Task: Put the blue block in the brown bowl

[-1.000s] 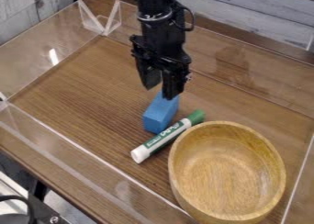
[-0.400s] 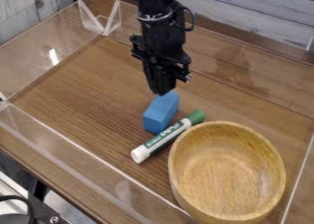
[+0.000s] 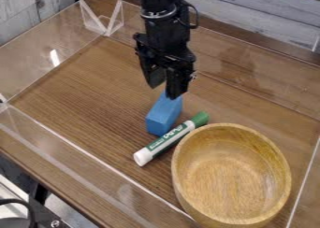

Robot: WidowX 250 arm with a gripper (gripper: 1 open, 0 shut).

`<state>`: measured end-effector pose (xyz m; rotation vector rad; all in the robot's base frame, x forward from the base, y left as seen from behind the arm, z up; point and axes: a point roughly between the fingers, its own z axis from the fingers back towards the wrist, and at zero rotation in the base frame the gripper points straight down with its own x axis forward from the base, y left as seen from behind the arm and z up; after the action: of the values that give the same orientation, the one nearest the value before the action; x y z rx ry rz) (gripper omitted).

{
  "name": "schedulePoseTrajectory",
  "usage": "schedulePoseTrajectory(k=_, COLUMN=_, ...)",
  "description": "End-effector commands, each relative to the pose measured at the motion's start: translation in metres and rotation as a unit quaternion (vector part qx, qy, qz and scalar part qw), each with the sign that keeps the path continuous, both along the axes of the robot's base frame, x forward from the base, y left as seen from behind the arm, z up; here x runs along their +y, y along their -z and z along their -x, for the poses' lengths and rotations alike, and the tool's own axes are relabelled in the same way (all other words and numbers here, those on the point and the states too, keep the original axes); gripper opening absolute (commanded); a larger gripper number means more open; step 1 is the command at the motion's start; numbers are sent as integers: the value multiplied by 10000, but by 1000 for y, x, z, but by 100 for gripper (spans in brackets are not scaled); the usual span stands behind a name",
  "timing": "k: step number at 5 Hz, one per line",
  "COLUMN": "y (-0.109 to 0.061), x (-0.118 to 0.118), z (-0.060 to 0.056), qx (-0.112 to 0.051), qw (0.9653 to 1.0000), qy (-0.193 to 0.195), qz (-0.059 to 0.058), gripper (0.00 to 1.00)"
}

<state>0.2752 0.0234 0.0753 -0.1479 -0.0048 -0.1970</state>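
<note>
We see the blue block (image 3: 163, 115) on the table (image 3: 75, 92), just below the 2 parted fingers of the gripper (image 3: 169, 85) in this view. The marker (image 3: 170, 144) lies beside it, between block and brown bowl (image 3: 233, 176). Open tabletop stretches left of the block in view.

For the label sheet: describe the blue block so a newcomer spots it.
Find the big round brown bowl. Up and left of it in the picture lies a white-and-green marker; just beyond is the block, plain solid blue, boxy, capless.
</note>
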Motion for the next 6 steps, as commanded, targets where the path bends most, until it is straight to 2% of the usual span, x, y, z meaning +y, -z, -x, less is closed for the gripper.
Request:
schedulePoseTrajectory(k=1, y=-22, x=3, z=-9, qx=-436, qw=9990, qy=-14, qz=-73, gripper=0)
schedulePoseTrajectory(k=2, y=-22, x=3, z=-9, qx=-442, qw=9990, qy=-42, qz=-73, gripper=100)
schedulePoseTrajectory(k=3, y=-23, x=3, z=-8, qx=-448, qw=9989, qy=-69, qz=-73, gripper=100)
schedulePoseTrajectory(k=4, y=-23, x=4, z=-8, qx=-465, qw=9989, qy=-81, qz=-77, gripper=0)
schedulePoseTrajectory(k=5, y=-24, x=4, z=-7, qx=-477, qw=9988, qy=-91, qz=-85, gripper=0)
schedulePoseTrajectory(k=6, y=-24, x=4, z=-5, qx=-472, qw=9988, qy=-116, qz=-83, gripper=100)
